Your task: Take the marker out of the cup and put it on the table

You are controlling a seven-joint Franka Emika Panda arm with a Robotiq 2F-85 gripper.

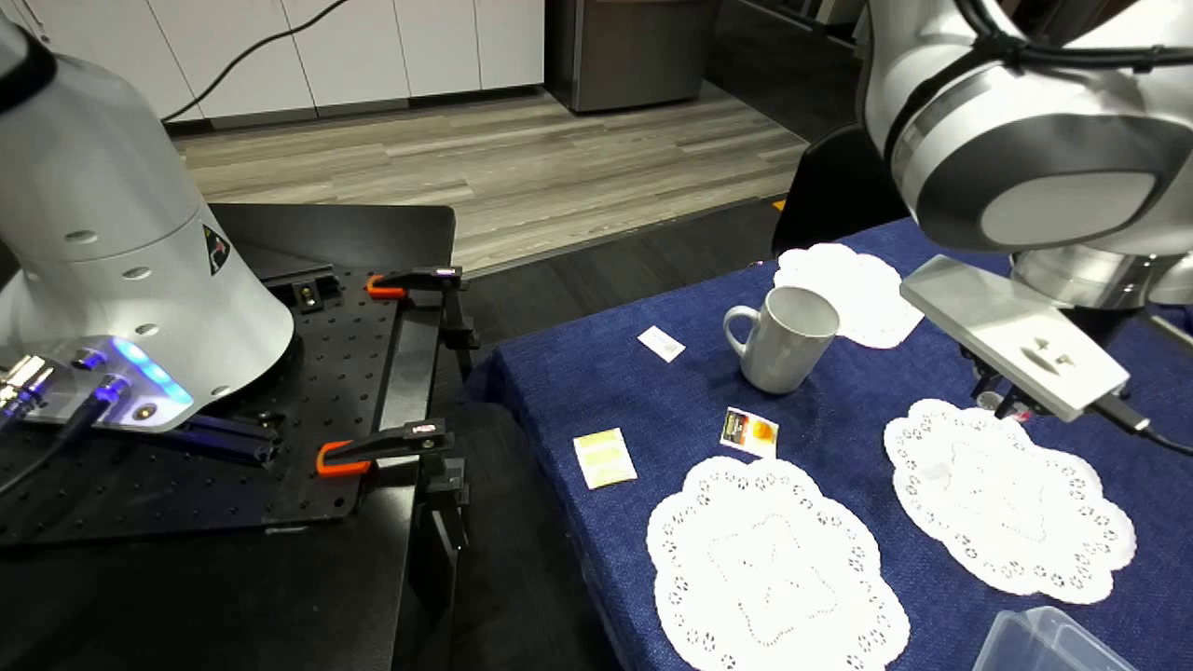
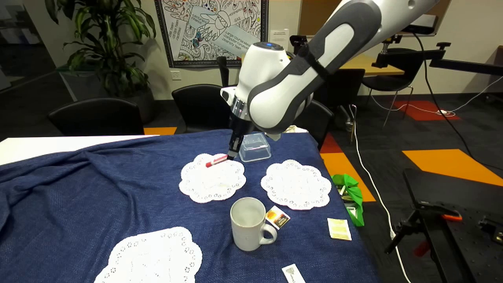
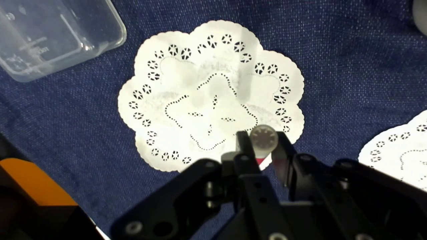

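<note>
1. Marker, red and white (image 2: pixel 216 161): outside the mug, gripped by me, slanting in an exterior view with the red end lower. In the wrist view its round end faces the camera.
2. My jaws: clamped on the marker, one on either side of it.
3. White lace doily (image 3: pixel 213 110): behind my jaws in the wrist view; whether the marker touches it I cannot tell.
4. Clear plastic container (image 2: pixel 255 147): near that doily, not touching it.
5. White ceramic mug (image 1: pixel 788 345), single loop handle: upright, well apart from my jaws.
6. Orange-and-black printed packet (image 2: pixel 278 217): just beside the mug.
7. Small white packet (image 1: pixel 662 344): near the mug's handle.
8. Yellow-and-white packet (image 2: pixel 339 228): farther from the mug.
9. Two further lace doilies (image 2: pixel 296 186): flat, well apart from each other.
10. Bench (image 2: pixel 78 204), covered in navy-blue cloth: carries items 3 to 9.
11. My base (image 1: pixel 130 247): on a black perforated plate (image 1: pixel 312 503), orange-padded clamps (image 1: pixel 387 447) at its edge.
</note>
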